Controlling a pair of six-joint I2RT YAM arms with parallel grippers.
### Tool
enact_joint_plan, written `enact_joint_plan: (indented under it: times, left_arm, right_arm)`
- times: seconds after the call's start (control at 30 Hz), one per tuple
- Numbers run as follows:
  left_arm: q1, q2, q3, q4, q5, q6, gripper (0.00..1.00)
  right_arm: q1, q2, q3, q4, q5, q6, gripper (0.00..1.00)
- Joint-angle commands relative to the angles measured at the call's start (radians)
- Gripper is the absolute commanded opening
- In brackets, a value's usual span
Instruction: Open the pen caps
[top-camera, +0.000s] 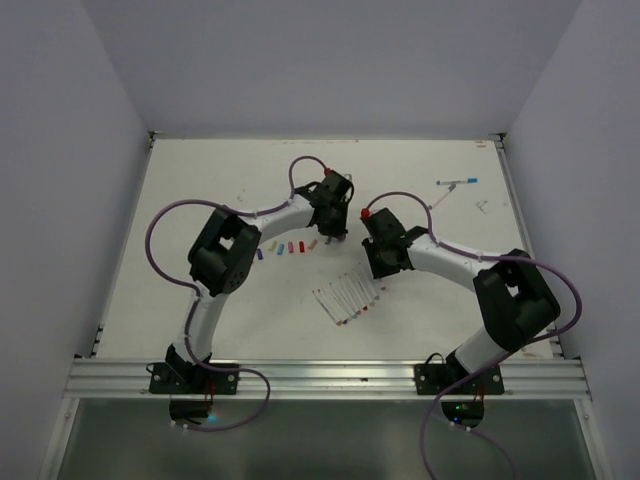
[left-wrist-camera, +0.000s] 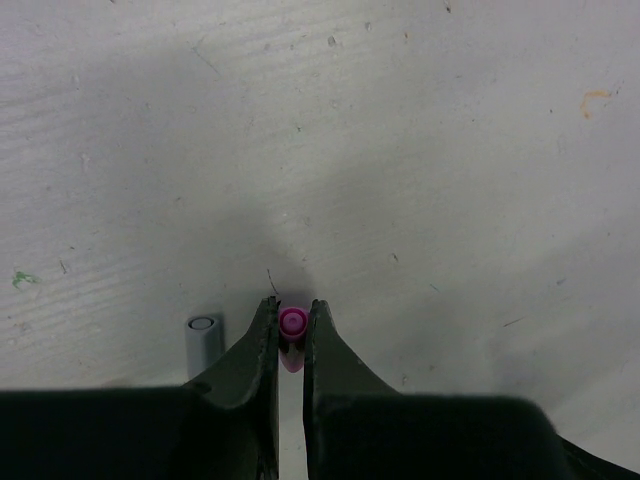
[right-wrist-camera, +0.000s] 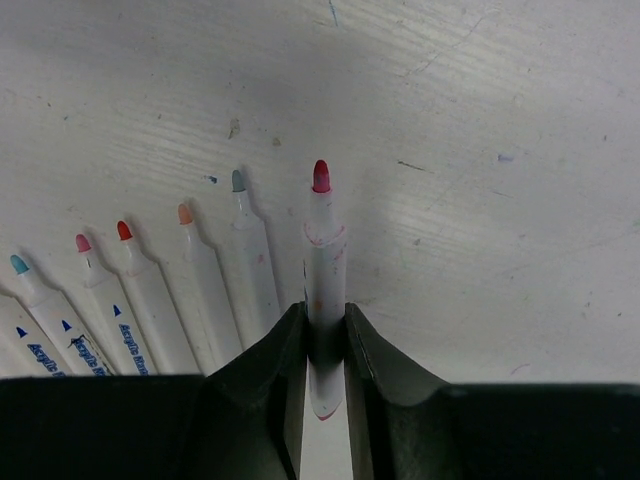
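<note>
While left fingers (left-wrist-camera: 255, 360) clench a pink cap (left-wrist-camera: 292, 322) end-on to the lens, right fingers (right-wrist-camera: 275, 370) flank a pen (right-wrist-camera: 322, 260), grip unclear.

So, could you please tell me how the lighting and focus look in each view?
Top external: even, soft light, though the pen caps are too small to look crisp. Left wrist: a broad soft shadow darkens the table mid-frame; the pink cap is sharp. Right wrist: bright sheen beside the pen, whose tip is in focus.
</note>
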Motion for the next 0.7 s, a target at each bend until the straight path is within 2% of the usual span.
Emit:
enact_joint_plan:
  times: [0.0, 0.23, 0.33, 0.57, 0.67]
  left_arm:
    - [-0.007, 0.013, 0.042, -0.042, -0.063, 0.020, 0.04]
    - [-0.007, 0.009, 0.033, -0.044, -0.077, 0.018, 0.14]
    - [-0.007, 0.005, 0.022, -0.037, -0.080, 0.014, 0.17]
    - [-0.007, -0.003, 0.016, -0.037, -0.101, 0.015, 0.33]
    - [-0.007, -0.004, 0.014, -0.037, -0.104, 0.018, 0.34]
  right_arm:
    - [-0.002, -0.016, -0.013, 0.030, -0.010, 0.004, 0.24]
    - [-0.002, -0.035, -0.008, 0.042, -0.038, 0.011, 0.33]
    - [-0.002, -0.035, 0.004, 0.033, -0.040, 0.011, 0.34]
    - [-0.004, -0.099, 0.030, 0.010, -0.038, 0.014, 0.36]
    - [-0.005, -0.137, 0.055, -0.013, -0.032, 0.017, 0.39]
